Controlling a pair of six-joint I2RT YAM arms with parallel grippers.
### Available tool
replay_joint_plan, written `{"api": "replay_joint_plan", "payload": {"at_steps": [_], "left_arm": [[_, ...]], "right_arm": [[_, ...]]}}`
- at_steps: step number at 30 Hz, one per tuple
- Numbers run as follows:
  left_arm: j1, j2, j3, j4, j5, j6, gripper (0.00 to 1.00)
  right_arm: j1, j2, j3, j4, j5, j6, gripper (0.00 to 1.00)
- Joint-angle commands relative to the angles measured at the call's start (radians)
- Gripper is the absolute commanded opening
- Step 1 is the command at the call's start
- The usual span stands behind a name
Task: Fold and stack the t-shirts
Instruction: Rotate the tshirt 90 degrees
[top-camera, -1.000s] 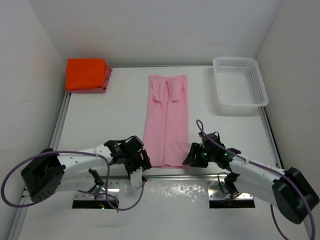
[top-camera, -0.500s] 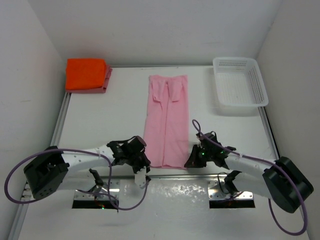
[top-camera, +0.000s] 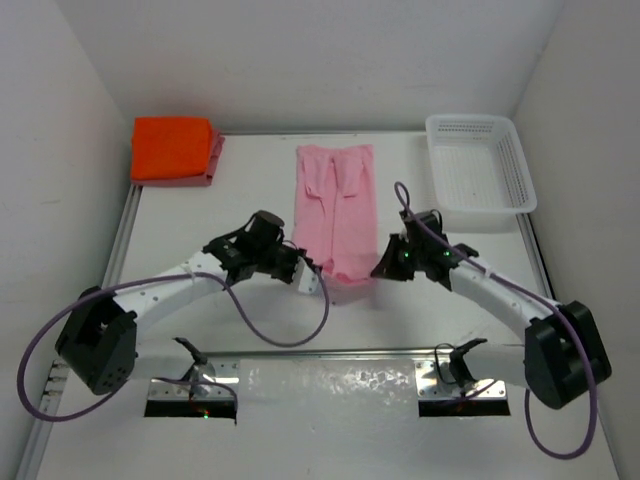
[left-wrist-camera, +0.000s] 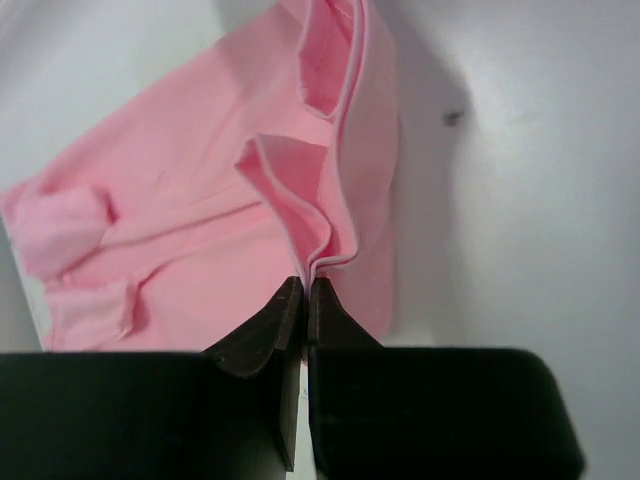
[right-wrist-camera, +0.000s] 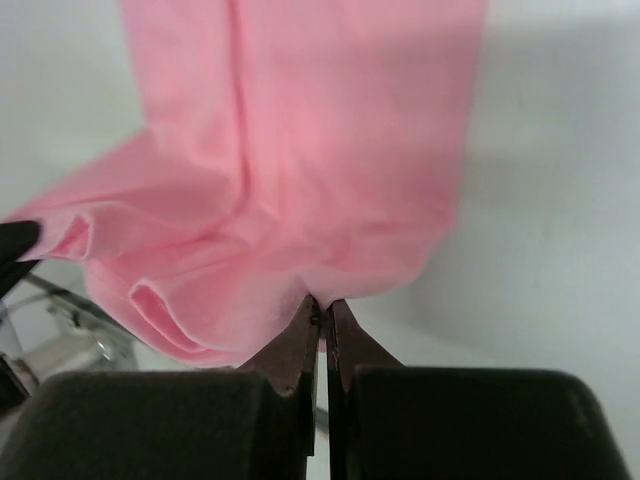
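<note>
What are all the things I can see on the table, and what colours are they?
light pink t-shirt: one, light pink, middle of the table, near end held up off it.
orange t-shirt: one, bright orange, folded, far left corner.
rose-red t-shirt: one, dusty red, under the orange t-shirt.
basket: one, white with holes, far right corner.
table: one, white.
left pincer: one, black, shut on the light pink t-shirt's near edge.
right pincer: one, black, shut on the same edge.

Most of the rose-red t-shirt is hiding under the orange t-shirt; the light pink t-shirt is running off the top edge in both wrist views.
</note>
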Motion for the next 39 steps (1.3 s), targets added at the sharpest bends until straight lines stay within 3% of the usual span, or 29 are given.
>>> {"api": "replay_joint_plan", "payload": {"at_steps": [1, 8, 20, 37, 39], "left_arm": [[0.075, 0.046, 0.111, 0.019, 0.069, -0.126, 0.00], [0.196, 0.220, 0.309, 0.085, 0.081, -0.239, 0.00], [0.320, 0.547, 0.600, 0.137, 0.092, -0.222, 0.00], [0.369, 0.771, 0.679, 0.244, 0.106, -0.220, 0.00], [0.372, 0.796, 0.688, 0.264, 0.086, -0.228, 0.08]], "right_arm": [[-0.041, 0.081, 0.174, -0.016, -0.026, -0.079, 0.00], [-0.147, 0.271, 0.416, -0.017, -0.060, -0.105, 0.00], [-0.250, 0.610, 0.744, 0.010, -0.078, -0.103, 0.00], [-0.270, 0.894, 0.956, -0.040, -0.032, -0.125, 0.00], [-0.278, 0.920, 0.965, -0.038, -0.023, -0.130, 0.04]]}}
